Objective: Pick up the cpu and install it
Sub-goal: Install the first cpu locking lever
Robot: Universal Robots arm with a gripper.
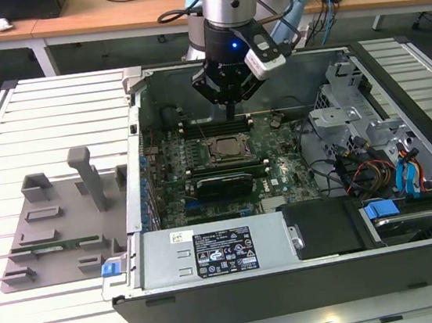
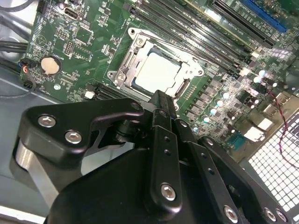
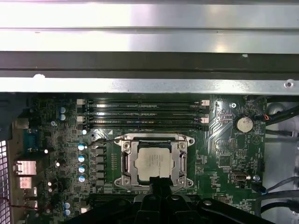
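Pincer: black two-finger gripper (image 1: pixel 230 112) hung over open dark computer case (image 1: pixel 295 290) in exterior view, tip just above square metal-framed socket (image 1: pixel 225 149) on green motherboard (image 1: pixel 280 171). Held nothing visible.

Second wrist view: fingers (image 2: pixel 161 105) looked pressed together into one narrow tip, nothing clamped. Flat square silver-topped cpu (image 2: pixel 156 73) lay seated inside socket frame, just beyond the tip. No contact discernible.

First wrist view: cpu (image 3: pixel 152 163) sat flat and square in socket (image 3: pixel 180 161), beside black memory slots (image 3: pixel 145 114). Gripper tip (image 3: pixel 161 182) at socket edge.

Handling, as judgement: light, stiff, smooth lid likely slippery, underside contacts fragile. Best taken by opposite thin edges, kept level, never forced.
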